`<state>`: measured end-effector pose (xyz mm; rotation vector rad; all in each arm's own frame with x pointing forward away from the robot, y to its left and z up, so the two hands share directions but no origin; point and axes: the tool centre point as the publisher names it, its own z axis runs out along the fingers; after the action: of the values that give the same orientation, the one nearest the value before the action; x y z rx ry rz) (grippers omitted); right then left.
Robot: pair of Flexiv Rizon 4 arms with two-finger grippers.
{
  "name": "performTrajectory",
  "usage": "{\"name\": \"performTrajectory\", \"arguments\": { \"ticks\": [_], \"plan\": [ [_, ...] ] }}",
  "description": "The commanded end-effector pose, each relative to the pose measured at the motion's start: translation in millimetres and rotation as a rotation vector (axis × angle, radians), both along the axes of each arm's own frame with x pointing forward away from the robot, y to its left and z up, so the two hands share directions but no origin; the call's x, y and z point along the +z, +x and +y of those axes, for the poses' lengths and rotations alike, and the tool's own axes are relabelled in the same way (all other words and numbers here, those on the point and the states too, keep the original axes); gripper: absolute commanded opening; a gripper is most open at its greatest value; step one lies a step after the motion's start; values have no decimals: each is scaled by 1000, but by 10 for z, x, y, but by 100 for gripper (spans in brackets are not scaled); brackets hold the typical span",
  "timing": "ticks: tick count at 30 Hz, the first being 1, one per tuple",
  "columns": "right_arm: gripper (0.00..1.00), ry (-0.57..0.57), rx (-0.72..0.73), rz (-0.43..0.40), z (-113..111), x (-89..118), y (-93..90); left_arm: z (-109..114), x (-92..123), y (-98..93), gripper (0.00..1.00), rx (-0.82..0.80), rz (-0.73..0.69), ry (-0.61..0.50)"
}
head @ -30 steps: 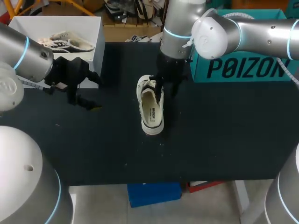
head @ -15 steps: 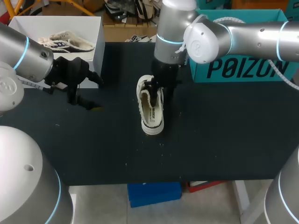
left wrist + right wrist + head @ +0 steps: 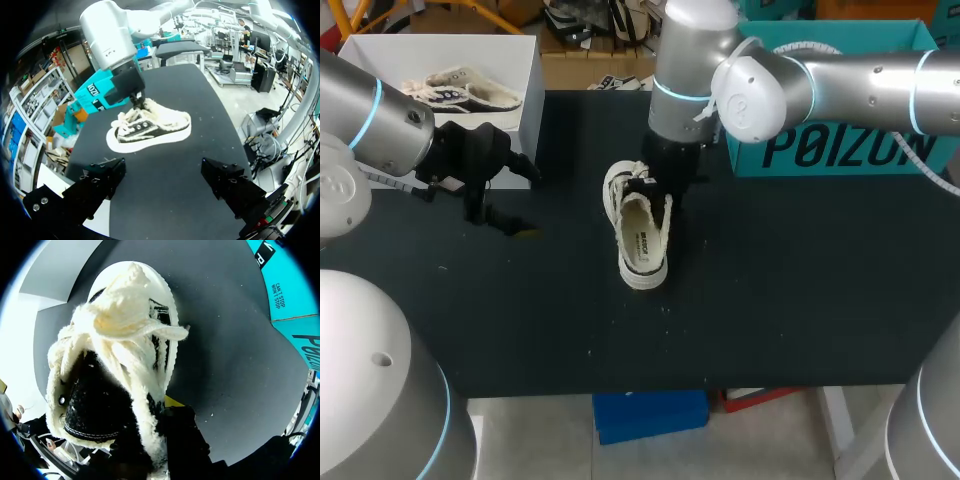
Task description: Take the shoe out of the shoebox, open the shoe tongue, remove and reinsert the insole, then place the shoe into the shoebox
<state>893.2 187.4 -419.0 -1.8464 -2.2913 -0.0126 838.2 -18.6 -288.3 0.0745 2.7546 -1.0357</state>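
Shoe (image 3: 150, 132) is sitting sole-down on the dark surface (image 3: 800, 280), out in the open near the middle and well apart from both boxes. I judge step one, taking it out of the box, as done.

Right end effector (image 3: 658, 185) is bearing down on the shoe's lace-and-tongue end (image 3: 632, 188), in contact with the fleece there. Whether it is clamped on the tongue or only pressing against it, cannot tell; the right wrist view is filled with fleece and dark lining.

Insole (image 3: 646, 243) is showing inside the shoe, lying flat in place. So the step in hand is likely the tongue opening, with the insole not yet pulled.

Left end effector (image 3: 505, 215) is hovering high over the surface, well to the shoe's side, spread wide and holding nothing.

White shoebox (image 3: 530, 90) is standing at the far left corner with a second shoe (image 3: 460, 88) lying in it. Teal box (image 3: 840, 145) is standing at the far right.

Left to do, by my reckoning: finish the tongue, insole out and back in, shoe back into the box.
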Motion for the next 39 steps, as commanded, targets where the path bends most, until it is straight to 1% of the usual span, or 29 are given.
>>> {"name": "performTrajectory", "arguments": {
  "ticks": [1, 10, 11, 14, 17, 18, 20, 21, 23, 26, 27, 29, 34, 37, 39],
  "plan": [
    [0, 3, 0, -1, 12, -3, -8, -2, -9, -10, 100, 2, -3, 1],
    [0, 3, 0, -1, 12, -3, -8, -2, -9, -10, 100, 2, -3, 1],
    [0, -5, 23, -5, 21, 39, -6, -2, -9, -10, 100, 2, -3, 1],
    [0, -21, 36, -12, -16, 189, -7, -2, -9, -10, 100, 2, -3, 1],
    [0, -40, 38, -20, -97, 389, -11, -2, -9, -10, 100, 2, -3, 1],
    [0, -46, 41, -25, -134, 495, -18, -2, -9, -10, 100, 2, -3, 1],
    [0, -47, 48, -29, -189, 624, -26, -2, -9, -10, 100, 2, -3, 1],
    [0, -59, 68, -41, -236, 747, -32, -2, -9, -10, 100, 2, -3, 1],
    [0, -74, 113, -57, -295, 925, -39, -2, -9, -10, 100, 2, -3, 1],
    [0, -103, 218, -81, -378, 1194, -45, -2, -9, -10, 100, 2, -3, 1],
    [0, -108, 239, -90, -394, 1243, -46, -2, -9, -10, 100, 2, -3, 1],
    [0, -147, 350, -103, -439, 1424, -58, -2, -9, -10, 100, 2, -3, 1],
    [0, -199, 628, -143, -499, 1788, -86, -2, -9, -10, 100, 2, -3, 1],
    [0, -230, 803, -163, -561, 1966, -109, -2, -9, -10, 100, 2, -3, 1],
    [0, -249, 922, -174, -620, 2043, -125, -2, -9, -10, 100, 2, -3, 1]
  ]
}}
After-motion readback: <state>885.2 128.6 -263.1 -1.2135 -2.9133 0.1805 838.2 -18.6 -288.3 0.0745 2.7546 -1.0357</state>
